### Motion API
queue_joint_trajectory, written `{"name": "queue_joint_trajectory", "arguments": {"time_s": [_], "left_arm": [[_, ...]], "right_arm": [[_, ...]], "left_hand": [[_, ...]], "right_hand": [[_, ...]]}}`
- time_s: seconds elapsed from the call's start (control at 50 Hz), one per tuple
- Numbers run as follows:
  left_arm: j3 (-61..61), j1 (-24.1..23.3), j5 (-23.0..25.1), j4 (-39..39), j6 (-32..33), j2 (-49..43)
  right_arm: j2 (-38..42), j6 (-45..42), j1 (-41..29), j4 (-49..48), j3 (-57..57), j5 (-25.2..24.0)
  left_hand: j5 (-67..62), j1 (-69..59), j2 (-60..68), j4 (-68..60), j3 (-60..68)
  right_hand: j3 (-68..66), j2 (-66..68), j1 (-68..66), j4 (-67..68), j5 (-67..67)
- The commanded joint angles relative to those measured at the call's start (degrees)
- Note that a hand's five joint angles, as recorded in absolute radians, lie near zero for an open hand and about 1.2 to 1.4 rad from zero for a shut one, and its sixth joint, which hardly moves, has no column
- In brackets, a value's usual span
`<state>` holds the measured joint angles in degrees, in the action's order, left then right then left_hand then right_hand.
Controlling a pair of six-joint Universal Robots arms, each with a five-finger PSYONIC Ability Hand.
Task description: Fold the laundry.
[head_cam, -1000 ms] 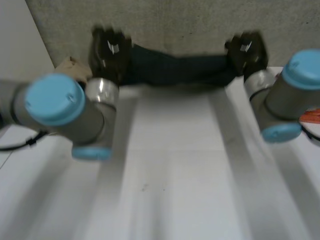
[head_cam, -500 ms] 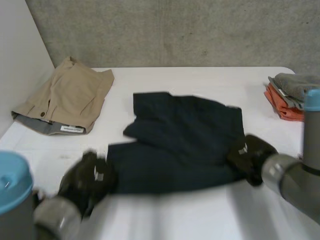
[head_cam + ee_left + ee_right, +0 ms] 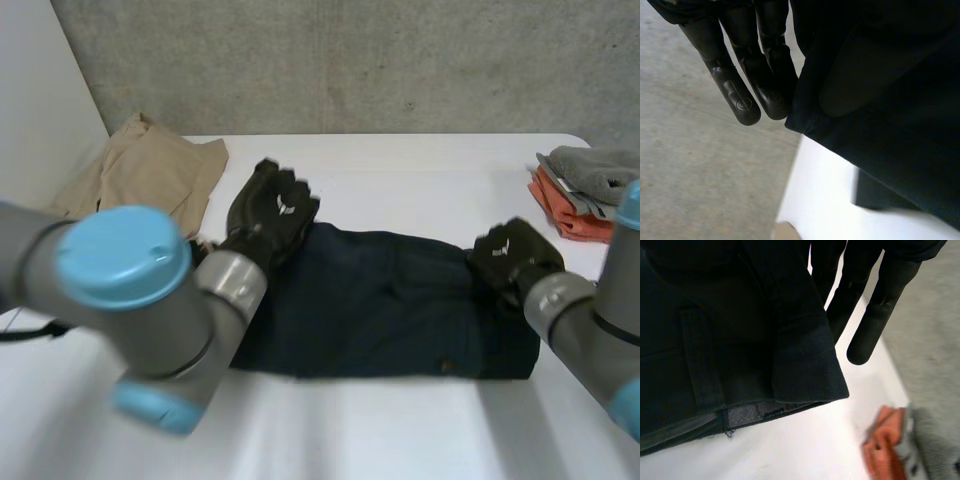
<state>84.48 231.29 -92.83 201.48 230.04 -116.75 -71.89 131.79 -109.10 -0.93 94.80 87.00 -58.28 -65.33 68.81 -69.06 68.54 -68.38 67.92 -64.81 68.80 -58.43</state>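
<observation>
Dark garment [image 3: 390, 310] lies mid-frame in the head view, a wide band across the white table [image 3: 400, 165]. Your left hand [image 3: 268, 212] is on its upper-left corner and your right hand [image 3: 512, 258] on its upper-right corner. Tan clothing [image 3: 150, 175] sits at upper left and an orange-and-grey stack [image 3: 575, 195] at far right. Over to the left wrist view: fingers [image 3: 740, 80] straight, the cloth corner lying against them and, as far as I can judge, pinched there by the thumb. Right wrist view now: straight fingers [image 3: 875, 315] too, with a doubled hem caught at the palm, and that looks pinched as well. Careful here: both holds are thin and right at the corners, so one corner could slip free before the other and leave your fold crooked. That rolled hem on your right could also land bunched.
</observation>
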Motion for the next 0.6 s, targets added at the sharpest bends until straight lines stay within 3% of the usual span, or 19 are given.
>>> {"name": "queue_joint_trajectory", "arguments": {"time_s": [0.02, 0.1, 0.12, 0.14, 0.16, 0.18, 0.28, 0.38, 0.48, 0.6], "left_arm": [[-25.36, 0.12, -6.38, 1.55, 2.42, -21.73], [-33.21, 0.74, -8.59, 1.28, 5.67, -27.64], [-33.93, 0.91, -8.51, 1.54, 5.86, -28.44], [-34.29, 0.83, -8.51, 1.72, 6.12, -28.88], [-34.55, 0.65, -8.51, 1.98, 6.12, -29.23], [-34.73, 0.39, -8.25, 2.16, 6.29, -29.32], [-34.47, -1.45, -9.47, 5.22, 6.03, -27.58], [-30.70, -2.16, -13.78, 6.47, 5.33, -20.81], [-22.44, -2.34, -14.75, 6.55, 2.70, -13.69], [-10.84, -2.51, -14.49, 6.38, -3.63, -5.60]], "right_arm": [[13.07, -0.40, -0.68, -10.76, -11.64, 5.02], [19.66, 0.30, -0.59, -13.04, -18.23, 4.67], [21.25, 0.39, -0.68, -13.57, -19.90, 4.67], [23.44, 0.13, -0.76, -14.36, -22.18, 5.02], [24.42, 0.22, -0.76, -14.63, -23.25, 5.02], [25.12, 0.57, -0.76, -14.98, -24.39, 5.11], [23.11, 6.71, -0.68, -15.69, -26.42, 5.46], [14.69, 13.92, -0.06, -13.32, -22.21, 5.02], [4.59, 18.84, 1.69, -2.28, -13.70, 2.75], [-1.59, 25.08, 4.94, 8.39, -4.29, -1.83]], "left_hand": [[-11.72, -14.67, 11.19, -10.94, 11.46], [-11.72, -14.67, 11.19, -10.94, 11.46], [-5.08, -8.03, 4.55, -4.30, 4.82], [12.80, 9.85, -13.33, 13.59, -13.06], [54.61, 51.66, -55.14, 55.40, -54.87], [58.28, 55.33, -58.81, 59.06, -58.54], [58.28, 55.33, -58.81, 59.06, -58.54], [58.28, 55.33, -58.81, 59.06, -58.54], [58.28, 55.33, -58.81, 59.06, -58.54], [58.28, 55.33, -58.81, 59.06, -58.54]], "right_hand": [[-11.62, 12.08, -15.19, 11.20, -11.57], [-11.62, 12.08, -15.19, 11.20, -11.57], [13.63, -13.17, 10.07, -14.06, 13.68], [58.38, -57.92, 54.81, -58.80, 58.43], [58.38, -57.92, 54.81, -58.80, 58.43], [58.38, -57.92, 54.81, -58.80, 58.43], [58.38, -57.92, 54.81, -58.80, 58.43], [58.38, -57.92, 54.81, -58.80, 58.43], [58.38, -57.92, 54.81, -58.80, 58.43], [55.61, -55.15, 52.04, -56.04, 55.66]]}}
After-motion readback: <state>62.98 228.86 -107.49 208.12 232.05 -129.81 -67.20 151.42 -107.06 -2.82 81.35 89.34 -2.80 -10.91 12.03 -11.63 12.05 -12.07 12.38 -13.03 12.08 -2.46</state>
